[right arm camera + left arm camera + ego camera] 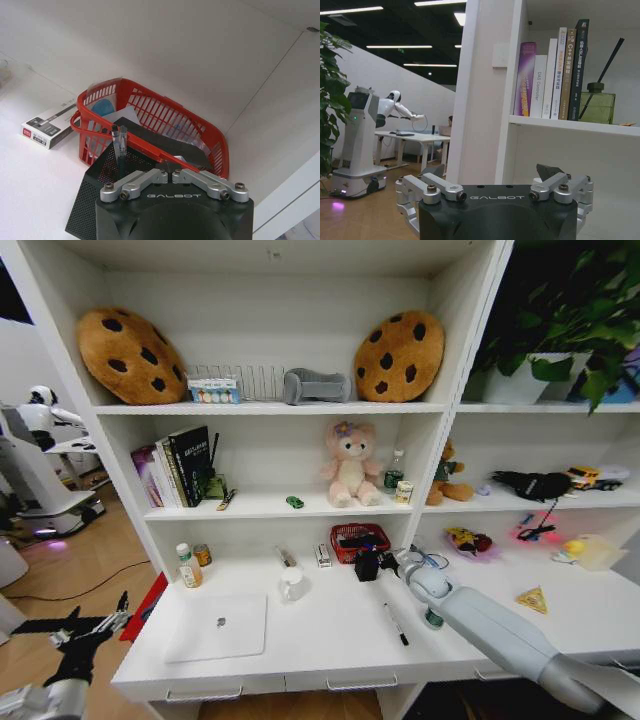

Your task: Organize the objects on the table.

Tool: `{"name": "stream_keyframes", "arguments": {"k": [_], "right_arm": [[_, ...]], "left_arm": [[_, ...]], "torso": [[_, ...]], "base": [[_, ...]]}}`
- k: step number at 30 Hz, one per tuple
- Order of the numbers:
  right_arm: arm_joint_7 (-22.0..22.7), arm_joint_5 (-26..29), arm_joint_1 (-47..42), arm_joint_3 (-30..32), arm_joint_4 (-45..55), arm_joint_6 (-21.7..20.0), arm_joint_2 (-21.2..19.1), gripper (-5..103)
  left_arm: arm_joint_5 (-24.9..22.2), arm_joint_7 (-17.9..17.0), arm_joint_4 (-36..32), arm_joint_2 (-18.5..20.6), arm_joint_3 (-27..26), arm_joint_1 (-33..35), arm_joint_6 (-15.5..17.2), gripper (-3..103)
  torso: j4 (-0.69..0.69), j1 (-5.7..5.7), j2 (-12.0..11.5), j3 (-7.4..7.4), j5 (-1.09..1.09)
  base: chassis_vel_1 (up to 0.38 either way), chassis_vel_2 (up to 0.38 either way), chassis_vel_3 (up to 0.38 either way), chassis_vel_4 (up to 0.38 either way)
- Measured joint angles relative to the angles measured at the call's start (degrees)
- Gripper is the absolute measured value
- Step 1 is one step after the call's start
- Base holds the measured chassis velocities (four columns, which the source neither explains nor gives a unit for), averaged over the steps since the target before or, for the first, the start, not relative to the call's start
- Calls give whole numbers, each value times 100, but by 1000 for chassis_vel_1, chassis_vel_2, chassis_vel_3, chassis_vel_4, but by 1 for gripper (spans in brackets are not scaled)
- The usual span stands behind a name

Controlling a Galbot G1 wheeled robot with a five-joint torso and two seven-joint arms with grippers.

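Note:
My right gripper (368,565) reaches over the white table (330,640), just in front of a red basket (360,540). Its fingers (165,176) are shut on the rim of a black mesh pen holder (107,172) with a pen (120,145) standing in it. On the table lie a silver laptop (220,625), a white mug (292,585), a black marker (397,623) and small bottles (187,568). A tiny green toy (294,502) sits on the shelf above. My left gripper (85,630) hangs open off the table's left end, beside the shelving (485,100).
The red basket (150,125) stands against the back wall with a small black-and-white box (47,127) beside it. A yellow triangle (532,600) and a green-capped bottle (432,618) lie near my right arm. Books (175,465), a pink plush (350,465) and cookie cushions (400,355) fill the shelves.

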Motion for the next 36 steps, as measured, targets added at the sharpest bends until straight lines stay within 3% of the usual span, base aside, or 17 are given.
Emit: {"name": "stream_keyframes", "arguments": {"k": [11, 13, 19, 23, 25, 29, 31, 32, 34, 36], "right_arm": [[31, 20, -95, 151, 220, 5, -54, -3], [41, 25, -114, 175, 255, 5, -65, 1], [91, 91, -281, 381, 552, -21, -189, 28], [99, 128, -364, 480, 662, -50, -235, 40], [146, 271, -587, 734, 910, -124, -301, 51], [201, 385, -839, 995, 1167, -183, -359, 61], [250, 454, -1304, 1401, 1502, -209, -442, 73], [250, 454, -1304, 1401, 1502, -209, -442, 73], [340, 654, -1843, 1833, 1788, -275, -469, 84], [402, 775, -2042, 2004, 1867, -314, -459, 89]], "left_arm": [[1, 9, -45, -25, -51, 103, -36, 100], [1, 9, -48, -25, -52, 102, -36, 100], [6, 9, -75, -19, -53, 96, -37, 100], [8, 8, -87, -20, -52, 101, -37, 100], [9, 8, -96, -20, -56, 115, -37, 100], [8, 8, -95, -19, -64, 126, -37, 100], [13, 6, -85, -21, -56, 126, -36, 100], [13, 6, -85, -21, -56, 126, -36, 100], [49, 7, -79, -33, 0, 110, -37, 100], [78, 7, -85, -38, 29, 100, -37, 100]], "torso": [[1, 0, -1, 0, 0], [0, 0, -1, 0, 0], [0, 0, -1, 0, 0], [0, 0, -1, 0, 0], [1, 0, -1, 0, 0], [0, 0, -1, 0, 0], [0, 0, 0, 0, 0], [0, 0, 0, 0, 0], [-1, 0, 0, 0, 0], [-1, 0, 0, -1, -1]], "base": [[0, 0, 0, 0], [0, 0, 0, 0], [0, 0, 0, 0], [0, 0, 0, 0], [0, 0, 0, 0], [0, 0, 0, 0], [0, 0, 0, 0], [0, 0, 0, 0], [0, 0, 0, 0], [0, 0, 0, 0]]}}
